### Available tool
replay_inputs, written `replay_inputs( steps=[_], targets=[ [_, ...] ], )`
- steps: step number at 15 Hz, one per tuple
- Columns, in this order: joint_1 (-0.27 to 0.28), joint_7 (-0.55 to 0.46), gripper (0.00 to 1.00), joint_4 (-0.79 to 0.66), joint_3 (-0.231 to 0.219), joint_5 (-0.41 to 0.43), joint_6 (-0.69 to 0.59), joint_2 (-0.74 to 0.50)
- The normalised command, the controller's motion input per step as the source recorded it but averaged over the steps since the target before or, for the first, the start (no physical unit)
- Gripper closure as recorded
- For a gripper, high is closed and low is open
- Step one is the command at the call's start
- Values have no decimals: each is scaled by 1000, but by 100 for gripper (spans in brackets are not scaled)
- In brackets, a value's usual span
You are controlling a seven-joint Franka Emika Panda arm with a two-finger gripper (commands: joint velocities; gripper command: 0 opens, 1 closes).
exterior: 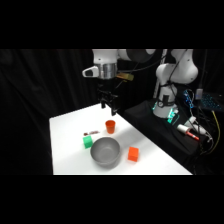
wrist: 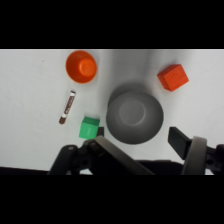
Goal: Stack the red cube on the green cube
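Note:
The red cube (exterior: 133, 154) lies on the white table (exterior: 67, 125), right of the grey bowl (exterior: 105, 151). Against the bowl's left side sits the green cube (exterior: 88, 143). My gripper (exterior: 110, 107) hangs high over the table, above the grey bowl, and touches nothing. In the wrist view the red cube (wrist: 173, 77) is at the upper right and the green cube (wrist: 89, 127) at the lower left, just beside my left finger. The gripper (wrist: 139, 137) is open, its fingers wide apart and holding nothing, with the bowl (wrist: 134, 114) far below between them.
An orange-red round cup (wrist: 81, 66) stands upright beyond the bowl. A small dark marker (wrist: 67, 107) lies between the cup and the green cube. A black bench with the arm's base (exterior: 165, 107) and cables sits right of the table.

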Motion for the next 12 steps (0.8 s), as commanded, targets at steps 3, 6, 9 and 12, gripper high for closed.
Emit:
replay_inputs(
  steps=[3,6,9,12],
  targets=[
    [-26,49,0,54,-2,30,-45,37],
    [-14,367,0,14,12,-30,-26,6],
    [37,440,0,-80,58,-26,-25,-85],
    [87,410,0,-127,94,-22,-25,-120]
  ],
)
